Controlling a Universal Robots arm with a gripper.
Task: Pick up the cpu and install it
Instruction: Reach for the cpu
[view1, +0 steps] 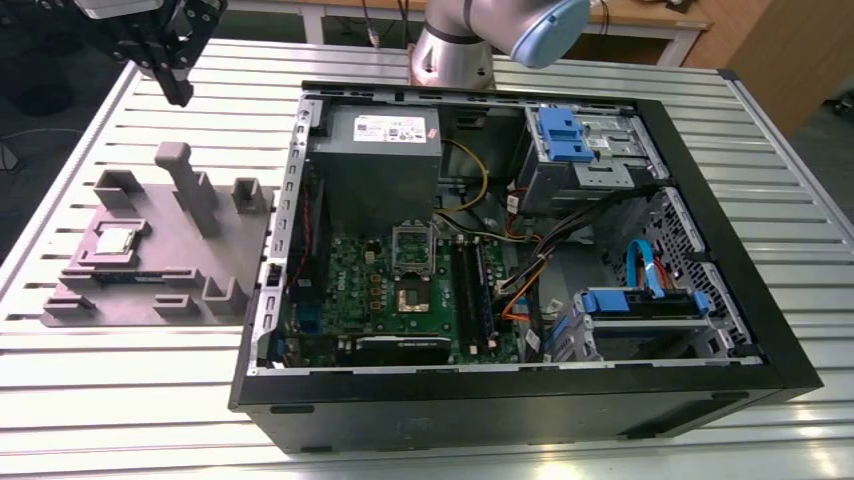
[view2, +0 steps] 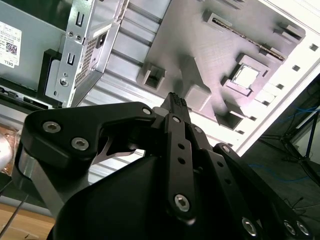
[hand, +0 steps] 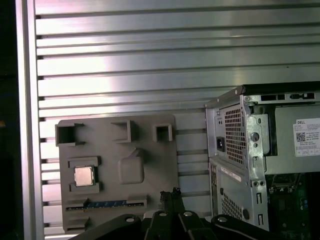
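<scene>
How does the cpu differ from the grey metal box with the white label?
The cpu is small and flat; the grey metal box is far bigger and bulky. The cpu lies in a grey holder outside the computer case; the box sits inside it. Both look metallic.

- My gripper (view1: 176, 96) hangs at the upper edge of the exterior view, and everything above its black links is cut off.
- Same for my arm (view1: 461, 45): I get a grey column and one blue-capped joint, and the rest runs out of the picture.
- In the second wrist view, my gripper's black body covers part of the slatted table (view2: 132, 45).
- In the first wrist view, the computer case (hand: 235, 145) is cut by the picture's edge.
- The cpu (hand: 83, 176) is in its pocket, with any marks on its metal top too small to tell.
- The socket (view1: 414, 268) on the motherboard (view1: 354, 270) is too small for me to make out its pins.
</scene>
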